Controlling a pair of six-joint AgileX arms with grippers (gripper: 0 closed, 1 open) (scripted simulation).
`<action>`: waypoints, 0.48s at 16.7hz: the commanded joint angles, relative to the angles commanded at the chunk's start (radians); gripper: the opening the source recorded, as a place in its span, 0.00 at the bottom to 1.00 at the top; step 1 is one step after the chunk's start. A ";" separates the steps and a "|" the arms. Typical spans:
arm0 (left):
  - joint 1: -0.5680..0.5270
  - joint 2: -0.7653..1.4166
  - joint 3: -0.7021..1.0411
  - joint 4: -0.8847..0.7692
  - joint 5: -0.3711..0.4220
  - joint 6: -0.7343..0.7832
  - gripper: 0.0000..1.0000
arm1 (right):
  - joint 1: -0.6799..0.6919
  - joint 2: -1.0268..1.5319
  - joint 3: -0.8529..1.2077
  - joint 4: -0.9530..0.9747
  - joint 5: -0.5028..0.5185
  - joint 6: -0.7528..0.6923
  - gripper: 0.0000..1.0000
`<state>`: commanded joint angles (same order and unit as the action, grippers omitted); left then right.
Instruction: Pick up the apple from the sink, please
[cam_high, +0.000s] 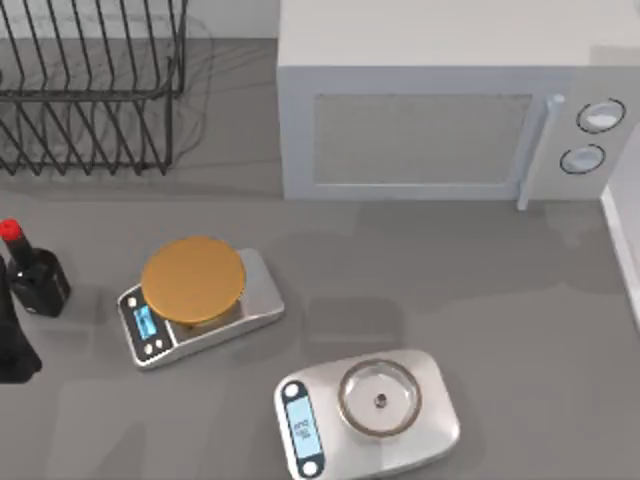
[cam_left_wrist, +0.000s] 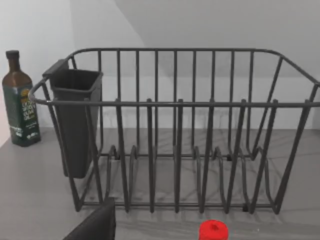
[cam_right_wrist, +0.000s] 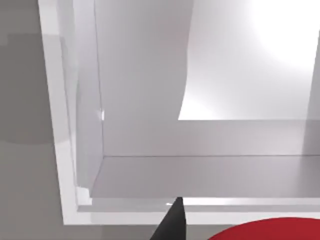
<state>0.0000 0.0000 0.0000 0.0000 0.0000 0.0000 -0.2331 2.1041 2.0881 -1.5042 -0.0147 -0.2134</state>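
Observation:
The apple (cam_right_wrist: 270, 231) shows as a bright-red curve at the edge of the right wrist view, above the white sink's rim. A dark tip of my right gripper (cam_right_wrist: 172, 225) stands just beside the apple, above the sink's near wall. I cannot tell whether it touches the apple. In the top view the sink's rim (cam_high: 625, 235) runs along the table's right edge. My left gripper (cam_high: 12, 345) is parked at the table's far left, beside a dark bottle.
A wire dish rack (cam_high: 90, 90) stands at the back left and a microwave (cam_high: 450, 110) at the back. A dark bottle with a red cap (cam_high: 32, 275) is at the left. Two scales, one with a gold plate (cam_high: 195, 285) and one with a silver plate (cam_high: 375, 400), sit in front.

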 joint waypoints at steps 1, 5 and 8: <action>0.000 0.000 0.000 0.000 0.000 0.000 1.00 | 0.029 -0.009 -0.009 -0.002 -0.002 0.027 0.00; 0.000 0.000 0.000 0.000 0.000 0.000 1.00 | 0.207 -0.053 -0.065 -0.010 -0.013 0.191 0.00; 0.000 0.000 0.000 0.000 0.000 0.000 1.00 | 0.379 -0.085 -0.115 -0.002 -0.017 0.359 0.00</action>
<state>0.0000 0.0000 0.0000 0.0000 0.0000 0.0000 0.1458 2.0193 1.9732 -1.5066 -0.0314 0.1461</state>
